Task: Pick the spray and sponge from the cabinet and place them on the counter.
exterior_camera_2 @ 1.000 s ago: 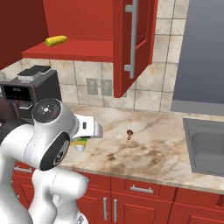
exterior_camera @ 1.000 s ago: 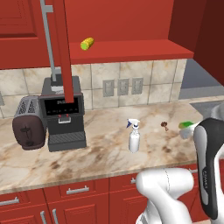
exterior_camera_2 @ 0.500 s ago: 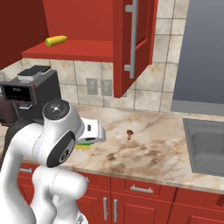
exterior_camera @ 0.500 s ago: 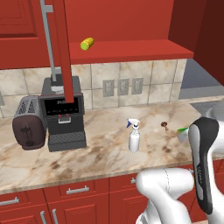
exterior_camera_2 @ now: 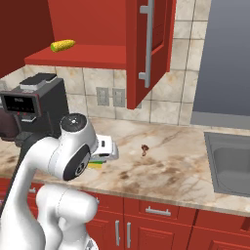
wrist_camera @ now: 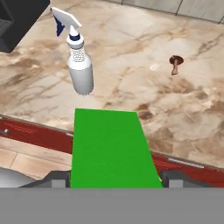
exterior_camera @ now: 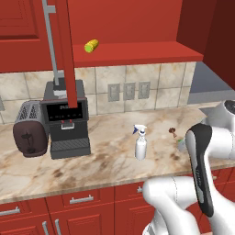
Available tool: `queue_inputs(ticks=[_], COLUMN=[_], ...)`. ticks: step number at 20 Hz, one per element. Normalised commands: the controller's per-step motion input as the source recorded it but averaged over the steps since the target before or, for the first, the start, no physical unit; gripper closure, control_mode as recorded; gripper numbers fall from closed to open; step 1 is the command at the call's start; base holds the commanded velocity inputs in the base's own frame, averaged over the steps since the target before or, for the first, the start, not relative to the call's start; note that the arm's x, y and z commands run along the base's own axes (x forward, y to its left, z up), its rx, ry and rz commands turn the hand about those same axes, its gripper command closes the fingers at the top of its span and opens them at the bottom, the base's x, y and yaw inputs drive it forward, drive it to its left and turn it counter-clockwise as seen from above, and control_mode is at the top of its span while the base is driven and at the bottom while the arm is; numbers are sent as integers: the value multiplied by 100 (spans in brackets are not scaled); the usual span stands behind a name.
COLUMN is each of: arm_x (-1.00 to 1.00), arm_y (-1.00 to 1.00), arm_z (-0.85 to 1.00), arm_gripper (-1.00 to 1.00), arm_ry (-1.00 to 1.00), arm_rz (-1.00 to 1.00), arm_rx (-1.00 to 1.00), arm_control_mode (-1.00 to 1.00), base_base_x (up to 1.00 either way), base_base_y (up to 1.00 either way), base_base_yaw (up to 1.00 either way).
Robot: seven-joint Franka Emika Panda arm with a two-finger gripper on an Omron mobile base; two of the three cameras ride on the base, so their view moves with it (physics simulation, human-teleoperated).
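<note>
Spray (exterior_camera: 141, 146) is sitting on the counter (exterior_camera: 105, 160) already; we're gripping the sponge (wrist_camera: 111, 148) in the gripper (wrist_camera: 114, 178) above the edge, placing remaining.

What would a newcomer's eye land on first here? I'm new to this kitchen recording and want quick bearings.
First the bright green sponge, held flat between the fingers of the gripper above the front edge of the marbled counter. Next the white spray, standing upright on the counter right of the black coffee machine. Then the open red cabinet above, with a yellow corn cob lying on its shelf.
</note>
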Motion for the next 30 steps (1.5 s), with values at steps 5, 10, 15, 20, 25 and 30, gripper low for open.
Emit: queue_inputs(ticks=[5,10,15,20,25,30], arm_x=[26,14,0,4,20,34], arm_y=[3,0,0,0,0,0], arm_z=[-68,-70,-44,-54,-61,-59], arm_gripper=[100,100,100,100,100,100], arm_ry=[-12,-19,-14,-3,-4,-15], arm_rz=[0,0,0,0,0,0], arm_rx=[-2,0,-2,-10,-13,-4], arm_control_mode=[-100,-100,-100,-100,-100,-100], base_base_x=[0,0,0,0,0,0], base_base_y=[0,0,0,0,0,0], base_base_yaw=[0,0,0,0,0,0])
